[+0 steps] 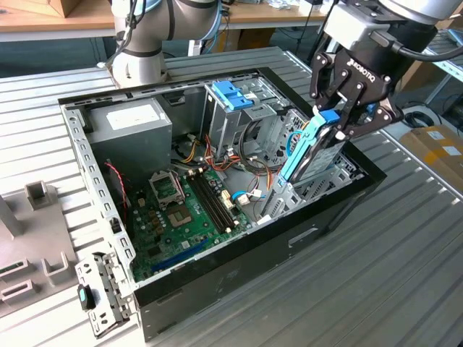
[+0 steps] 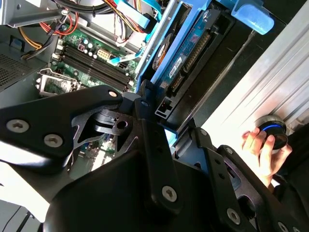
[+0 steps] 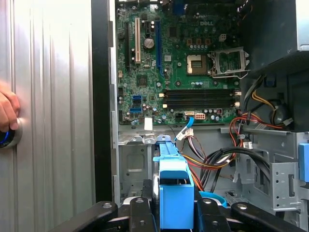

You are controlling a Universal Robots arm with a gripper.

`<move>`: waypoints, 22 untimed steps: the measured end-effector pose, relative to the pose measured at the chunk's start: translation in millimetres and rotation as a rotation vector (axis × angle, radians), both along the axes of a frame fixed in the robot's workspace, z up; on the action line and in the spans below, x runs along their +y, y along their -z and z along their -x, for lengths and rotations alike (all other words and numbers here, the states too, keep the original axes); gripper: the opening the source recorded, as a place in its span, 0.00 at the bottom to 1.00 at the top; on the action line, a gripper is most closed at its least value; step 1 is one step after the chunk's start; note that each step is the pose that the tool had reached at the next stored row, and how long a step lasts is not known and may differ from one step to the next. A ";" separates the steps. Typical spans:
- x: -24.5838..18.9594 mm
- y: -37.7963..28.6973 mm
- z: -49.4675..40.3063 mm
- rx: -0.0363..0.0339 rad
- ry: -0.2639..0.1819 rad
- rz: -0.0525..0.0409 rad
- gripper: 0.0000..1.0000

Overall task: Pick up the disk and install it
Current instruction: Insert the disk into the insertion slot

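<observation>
Disk (image 1: pixel 322 155) on edge between claw (image 1: pixel 340 119) fingers, lower end apparently inside case (image 1: pixel 217 282).

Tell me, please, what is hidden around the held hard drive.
Exterior view: brackets in the black computer case hide the lower end of the dark grey hard drive with blue plastic rails; seating unclear.
First wrist view: edges cut off the black end effector and a hand.
Second wrist view: end effector covers the drive's near end.
</observation>
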State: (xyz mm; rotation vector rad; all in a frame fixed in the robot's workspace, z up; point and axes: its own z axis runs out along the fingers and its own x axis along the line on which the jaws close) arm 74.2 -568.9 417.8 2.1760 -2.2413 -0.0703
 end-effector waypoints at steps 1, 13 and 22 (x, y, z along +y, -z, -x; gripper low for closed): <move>0.0 0.4 0.0 0.0000 0.000 0.0000 0.37; 0.0 6.0 0.0 0.0000 0.000 0.0000 0.37; 0.0 10.6 0.0 0.0000 0.000 0.0000 0.37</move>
